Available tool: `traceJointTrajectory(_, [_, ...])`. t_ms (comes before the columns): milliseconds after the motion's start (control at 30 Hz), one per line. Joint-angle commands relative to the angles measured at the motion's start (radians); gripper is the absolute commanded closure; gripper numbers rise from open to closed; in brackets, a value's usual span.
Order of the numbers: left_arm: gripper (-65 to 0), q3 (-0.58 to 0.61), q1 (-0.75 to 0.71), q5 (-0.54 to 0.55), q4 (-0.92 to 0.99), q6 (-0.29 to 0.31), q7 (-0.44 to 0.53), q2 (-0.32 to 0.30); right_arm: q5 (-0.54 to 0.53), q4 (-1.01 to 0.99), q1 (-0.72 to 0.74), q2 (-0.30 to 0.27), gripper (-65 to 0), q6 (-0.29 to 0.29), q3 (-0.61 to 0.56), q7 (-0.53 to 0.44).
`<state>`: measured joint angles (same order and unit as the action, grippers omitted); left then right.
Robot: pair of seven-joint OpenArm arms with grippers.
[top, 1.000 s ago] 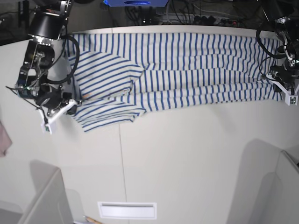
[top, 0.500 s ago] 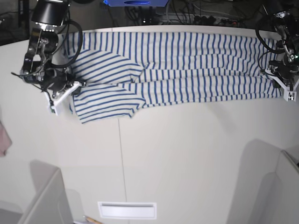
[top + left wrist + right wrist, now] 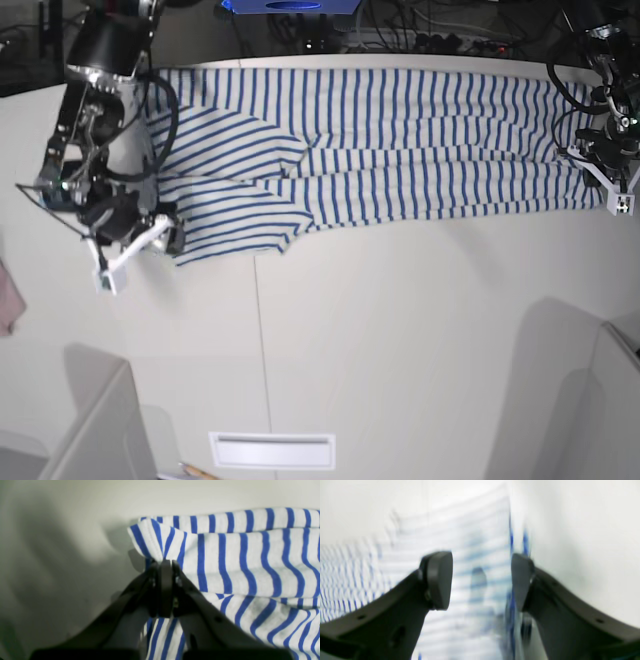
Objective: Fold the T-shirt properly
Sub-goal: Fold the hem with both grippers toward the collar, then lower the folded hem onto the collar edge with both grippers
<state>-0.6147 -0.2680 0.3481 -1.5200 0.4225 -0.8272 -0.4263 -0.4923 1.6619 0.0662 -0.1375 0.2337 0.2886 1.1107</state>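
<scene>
Blue-striped cotton — the T-shirt [image 3: 380,150] — lies stretched in a long folded band across the top of the base view on the white table [image 3: 400,340]. At the far right, the left gripper [image 3: 165,572] is pinched tight on a bunched corner of the hem. At the left, the right gripper [image 3: 481,580] stands wide apart over the blurred sleeve, holding nothing.

The T-shirt [image 3: 400,140] lies across the table's [image 3: 400,350] far edge.
</scene>
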Motion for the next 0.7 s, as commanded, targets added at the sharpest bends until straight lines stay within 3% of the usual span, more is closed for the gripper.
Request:
traceJointTrajectory(0, [0.0,-0.007,0.006,0.003,-0.014,-0.003,0.016,-0.024,0.030,-0.047,0.050,-0.007,-35.3,-0.001,-0.007,-0.005])
traceJointTrajectory(200, [0.0,-0.007,0.008,0.003,-0.014,-0.003,0.016,-0.026,0.195,-0.326,0.229,-0.007,-35.9,0.005,-0.101,-0.073])
traceJointTrajectory(433, [0.0,-0.007,0.008,0.003,-0.014,-0.003,0.016,-0.026,0.212,-0.552,0.321,-0.007,-35.7,0.006,-0.124,-0.149])
traceJointTrajectory(667, [0.0,-0.007,0.008,0.003,-0.012,-0.003,0.016,-0.026,0.212,-0.524,0.286,-0.007,-32.9,0.006,-0.124,-0.149])
